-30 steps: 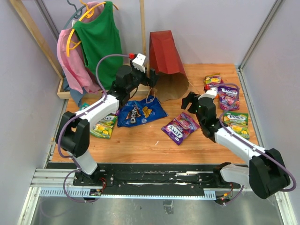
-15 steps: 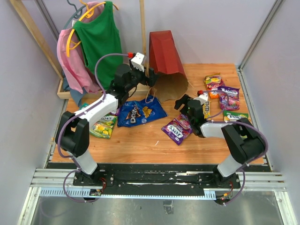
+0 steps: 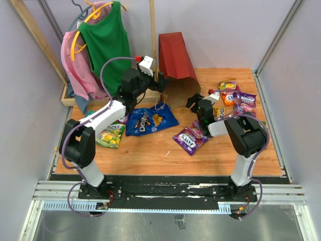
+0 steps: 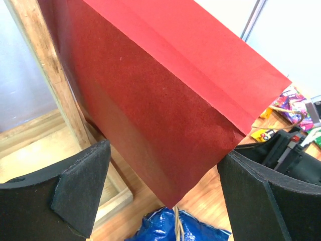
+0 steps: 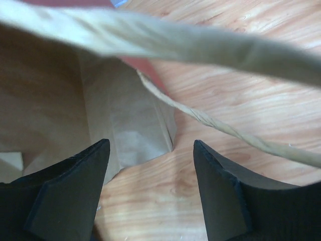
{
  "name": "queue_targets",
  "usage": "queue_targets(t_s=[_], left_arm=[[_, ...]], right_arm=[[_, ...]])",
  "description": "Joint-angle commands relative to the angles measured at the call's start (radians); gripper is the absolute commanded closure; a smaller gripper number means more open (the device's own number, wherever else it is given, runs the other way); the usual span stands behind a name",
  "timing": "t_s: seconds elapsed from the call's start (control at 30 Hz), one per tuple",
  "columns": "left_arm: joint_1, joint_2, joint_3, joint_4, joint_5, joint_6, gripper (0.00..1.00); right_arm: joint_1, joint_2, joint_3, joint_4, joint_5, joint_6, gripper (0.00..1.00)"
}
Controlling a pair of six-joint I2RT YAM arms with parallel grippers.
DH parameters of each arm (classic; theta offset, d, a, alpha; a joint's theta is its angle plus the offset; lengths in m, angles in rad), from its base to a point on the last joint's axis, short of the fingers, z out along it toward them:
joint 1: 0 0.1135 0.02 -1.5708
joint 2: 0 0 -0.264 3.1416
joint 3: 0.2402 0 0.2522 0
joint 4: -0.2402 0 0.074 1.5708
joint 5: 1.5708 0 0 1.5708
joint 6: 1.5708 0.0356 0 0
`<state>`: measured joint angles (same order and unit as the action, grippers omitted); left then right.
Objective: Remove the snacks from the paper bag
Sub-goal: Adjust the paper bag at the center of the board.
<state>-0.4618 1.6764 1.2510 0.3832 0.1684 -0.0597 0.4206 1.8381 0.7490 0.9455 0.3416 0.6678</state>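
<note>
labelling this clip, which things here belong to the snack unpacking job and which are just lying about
Job:
paper bag
Doritos bag
purple candy bag
green-yellow packets
right-side packets

Lying about:
green top
pink garment
wooden rack

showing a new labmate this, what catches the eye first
The red paper bag lies tipped at the table's far middle, the left gripper open around its edge and the right gripper open at its brown mouth. Glossy snacks litter the wood, a blue Doritos bag left of centre, and a green top hangs far left.
</note>
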Motion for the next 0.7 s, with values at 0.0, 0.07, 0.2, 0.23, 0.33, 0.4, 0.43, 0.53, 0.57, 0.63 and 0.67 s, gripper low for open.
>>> queue_targets(t_s=[0.0,0.07,0.2,0.23,0.33,0.4,0.43,0.53,0.57,0.63,0.67], left_arm=[[0.009,-0.044,-0.003,0.008,-0.013,0.011,0.1],[0.011,-0.047,-0.006,0.008,-0.013,0.011,0.1],[0.015,-0.05,-0.008,0.005,-0.014,0.012,0.1],[0.015,-0.052,-0.009,0.004,-0.015,0.011,0.1],[0.017,-0.058,-0.014,0.002,-0.017,0.013,0.1],[0.018,-0.064,-0.016,0.001,-0.018,0.015,0.1],[0.019,-0.067,-0.019,0.0,-0.02,0.016,0.1],[0.025,-0.072,-0.023,0.001,-0.02,0.016,0.1],[0.027,-0.073,-0.024,0.0,-0.02,0.016,0.1],[0.029,-0.076,-0.025,-0.001,-0.02,0.017,0.1],[0.029,-0.079,-0.026,0.0,-0.02,0.016,0.1]], right_arm=[[-0.035,0.065,0.059,0.056,-0.002,-0.064,0.33],[-0.043,0.088,0.085,0.043,-0.022,-0.073,0.34],[-0.051,0.136,0.133,0.045,-0.046,-0.087,0.41],[-0.053,0.152,0.147,0.048,-0.052,-0.089,0.42],[-0.063,0.205,0.193,0.043,-0.075,-0.09,0.46],[-0.072,0.229,0.217,0.039,-0.087,-0.079,0.48],[-0.076,0.24,0.229,0.037,-0.092,-0.077,0.49],[-0.089,0.267,0.261,0.028,-0.109,-0.069,0.53],[-0.094,0.272,0.269,0.027,-0.118,-0.065,0.55],[-0.102,0.277,0.279,0.027,-0.129,-0.06,0.59],[-0.103,0.276,0.282,0.027,-0.131,-0.064,0.6]])
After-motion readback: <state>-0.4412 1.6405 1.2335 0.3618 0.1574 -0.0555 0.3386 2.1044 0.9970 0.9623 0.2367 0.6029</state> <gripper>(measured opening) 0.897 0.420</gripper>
